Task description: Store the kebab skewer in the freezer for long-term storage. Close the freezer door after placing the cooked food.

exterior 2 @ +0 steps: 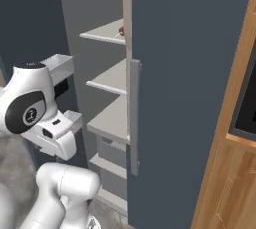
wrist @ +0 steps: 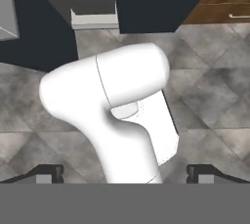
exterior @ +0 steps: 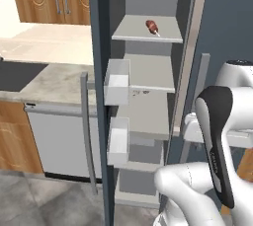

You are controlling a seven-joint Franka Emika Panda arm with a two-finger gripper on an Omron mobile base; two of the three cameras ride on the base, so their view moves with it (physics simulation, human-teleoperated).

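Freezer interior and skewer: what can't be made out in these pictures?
- Kebab skewer: too small in the left base view to count its chunks; in the right base view the plain door's edge hides most of it.
- Freezer top shelf: cut off by the upper edge.
- Freezer door: seen edge-on, so its outer face is hidden.

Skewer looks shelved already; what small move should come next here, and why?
Probably bring the gripper up toward the outer face of the freezer door to start pushing it shut. The kebab skewer already lies on an upper shelf of the freezer, the door stands wide open, and the gripper is open, empty and pointed at the floor.
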